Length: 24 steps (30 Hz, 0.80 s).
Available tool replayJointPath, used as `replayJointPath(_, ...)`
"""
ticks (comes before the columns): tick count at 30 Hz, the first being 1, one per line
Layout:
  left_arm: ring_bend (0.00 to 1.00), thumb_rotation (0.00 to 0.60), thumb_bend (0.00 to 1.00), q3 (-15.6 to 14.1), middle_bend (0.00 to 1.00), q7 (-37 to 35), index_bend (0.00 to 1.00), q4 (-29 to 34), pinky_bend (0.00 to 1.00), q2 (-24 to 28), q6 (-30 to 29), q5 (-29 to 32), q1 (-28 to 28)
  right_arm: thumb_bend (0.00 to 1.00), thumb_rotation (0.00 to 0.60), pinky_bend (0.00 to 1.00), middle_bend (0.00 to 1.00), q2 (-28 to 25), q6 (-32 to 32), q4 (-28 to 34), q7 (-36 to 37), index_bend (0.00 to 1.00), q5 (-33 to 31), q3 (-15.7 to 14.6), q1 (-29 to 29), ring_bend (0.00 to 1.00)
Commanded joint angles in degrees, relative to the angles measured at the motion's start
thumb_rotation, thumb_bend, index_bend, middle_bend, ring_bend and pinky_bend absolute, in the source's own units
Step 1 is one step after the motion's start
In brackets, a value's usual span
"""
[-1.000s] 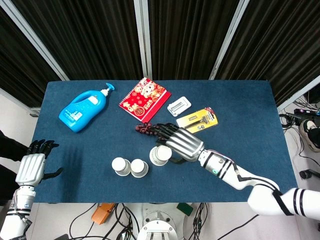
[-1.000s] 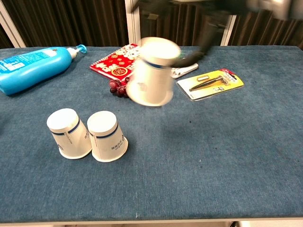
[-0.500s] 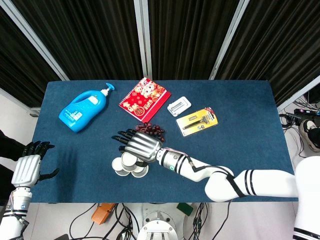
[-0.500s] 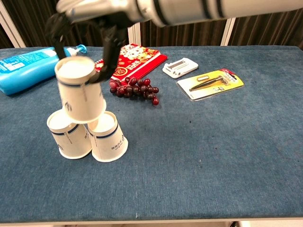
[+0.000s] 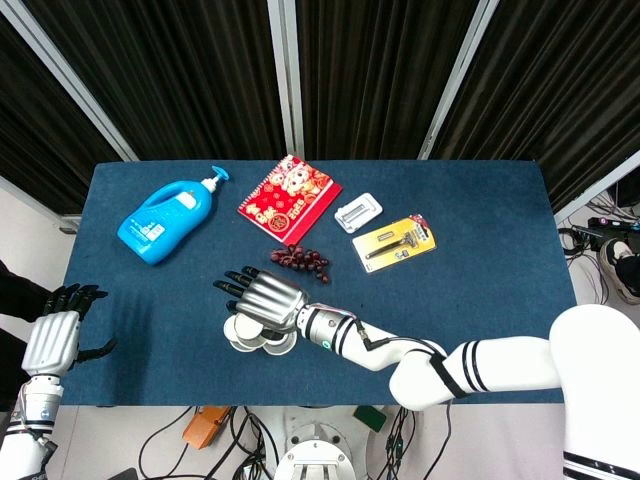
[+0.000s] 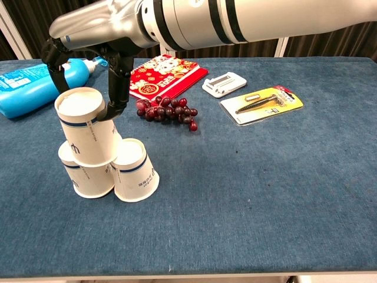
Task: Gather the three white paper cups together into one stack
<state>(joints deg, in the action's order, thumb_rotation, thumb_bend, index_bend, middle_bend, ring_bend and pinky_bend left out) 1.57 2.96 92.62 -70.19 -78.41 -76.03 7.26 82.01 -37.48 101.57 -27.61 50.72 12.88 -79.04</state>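
I see the table (image 5: 480, 300), blue cloth. Landmark: the grapes (image 6: 166, 112) at mid-table. My right hand (image 6: 97, 44) sits left of the grapes, fingers wrapped on the top cup (image 6: 87, 132), mouth down. That cup sits over the left cup (image 6: 88, 177), tilted slightly; the third cup (image 6: 135, 171) stands touching beside it. All cups lie front-left of the grapes. My left hand (image 5: 58, 335) hangs off the table's left edge, far from the grapes, fingers apart, holding nothing. Bottle (image 5: 165, 220) lies far left-back of the grapes; notebook (image 5: 290, 198) just behind; razor pack (image 5: 395, 240) to the right.
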Motion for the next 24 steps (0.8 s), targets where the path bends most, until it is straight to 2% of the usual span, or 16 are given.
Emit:
replayJointPath(1,0.08,0.595,0.18,0.0,0.14,0.0,0.23,0.0,0.0,0.0,0.2,0.0,0.0,0.48,0.6,0.17,0.1,-0.3,-0.5,0.3,0.0,0.35,0.2,-0.4,-0.2,0.0)
replayJointPath(9,0.08,0.596,0.18,0.3,0.14,0.5,0.23,0.5,0.0,0.2,0.4,-0.1,-0.1,0.48,0.6,0.16,0.09,-1.6,-2.3,2.3,0.8,0.21,1.4,-1.3,0.3,0.0)
replayJointPath(14,0.08,0.595,0.18,0.7,0.14,0.3,0.23,0.4,0.0,0.5,-0.3,-0.6,-0.2,0.48,0.6,0.16,0.09,-7.1,-8.7,6.4,0.6,0.18,5.4,-2.9,4.9,0.0)
replayJointPath(19,0.08,0.599,0.18,1.5,0.14,0.4,0.23,-2.5,0.0,0.2,-2.3,-2.0,-0.2,0.47,0.6,0.16,0.09,-15.2,-23.5,10.8,-1.9,0.12,11.7,-8.9,16.5,0.0)
replayJointPath(24,0.08,0.6,0.16,2.4,0.14,0.9,0.23,-5.6,0.0,-0.4,-4.5,-3.3,-0.2,0.4,0.6,0.16,0.09,-21.0,-39.3,11.0,3.6,0.04,19.7,-15.6,31.8,0.0)
